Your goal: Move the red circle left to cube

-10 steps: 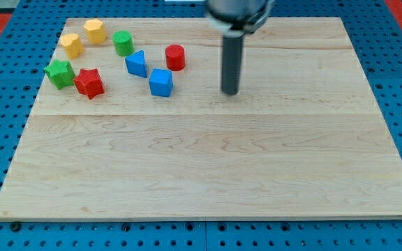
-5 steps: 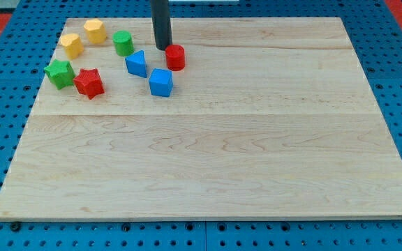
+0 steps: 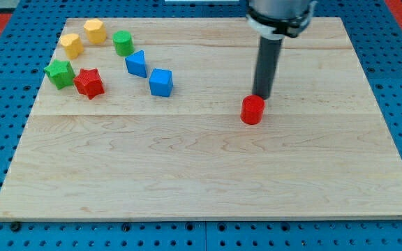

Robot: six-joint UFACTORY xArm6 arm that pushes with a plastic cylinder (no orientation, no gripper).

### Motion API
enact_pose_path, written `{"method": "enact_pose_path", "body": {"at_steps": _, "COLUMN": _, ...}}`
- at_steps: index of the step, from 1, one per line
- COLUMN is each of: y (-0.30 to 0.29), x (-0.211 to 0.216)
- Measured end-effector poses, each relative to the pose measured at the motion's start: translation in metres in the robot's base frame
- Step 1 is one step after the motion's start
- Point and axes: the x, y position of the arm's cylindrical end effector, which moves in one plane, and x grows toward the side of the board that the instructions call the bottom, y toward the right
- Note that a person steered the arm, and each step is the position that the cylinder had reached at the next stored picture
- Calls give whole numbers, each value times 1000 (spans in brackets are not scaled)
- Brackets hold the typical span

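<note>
Far left of the worktop [image 3: 368, 139]: a green star [image 3: 60, 73], a red star [image 3: 88, 82], two yellow blocks [image 3: 71, 44] [image 3: 93, 31] and a green cylinder [image 3: 123, 43]. To their right lie a blue wedge-like block [image 3: 136, 63] and the blue cube [image 3: 161, 82].

The red circle [image 3: 252, 110] sits well apart from the blue cube, at its 4 o'clock, right of the worktop's middle. It appears as a short upright red cylinder with a flat round top, free of every other block.

My tool is a plain rod with nothing to clench or release; it grasps nothing. My tip [image 3: 262, 96] stands at the red circle's 12 o'clock, touching it or just beside it; the view does not settle which.

Step in hand, by my judgement: repositioning for the push. The red circle is not yet beside the cube. The next move calls for bringing my tip round to the circle's 3 o'clock side, then pushing toward 9 to 10 o'clock, stopping short of disturbing the cube.
</note>
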Motion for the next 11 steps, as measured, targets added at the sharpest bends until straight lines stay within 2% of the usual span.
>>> {"method": "enact_pose_path", "body": {"at_steps": 1, "y": 18, "x": 37}}
{"method": "enact_pose_path", "body": {"at_steps": 2, "y": -22, "x": 42}}
{"method": "enact_pose_path", "body": {"at_steps": 4, "y": -144, "x": 42}}
{"method": "enact_pose_path", "body": {"at_steps": 5, "y": -174, "x": 43}}
{"method": "enact_pose_path", "body": {"at_steps": 6, "y": -119, "x": 41}}
{"method": "enact_pose_path", "body": {"at_steps": 7, "y": -149, "x": 17}}
{"method": "enact_pose_path", "body": {"at_steps": 8, "y": -196, "x": 16}}
{"method": "enact_pose_path", "body": {"at_steps": 11, "y": -256, "x": 34}}
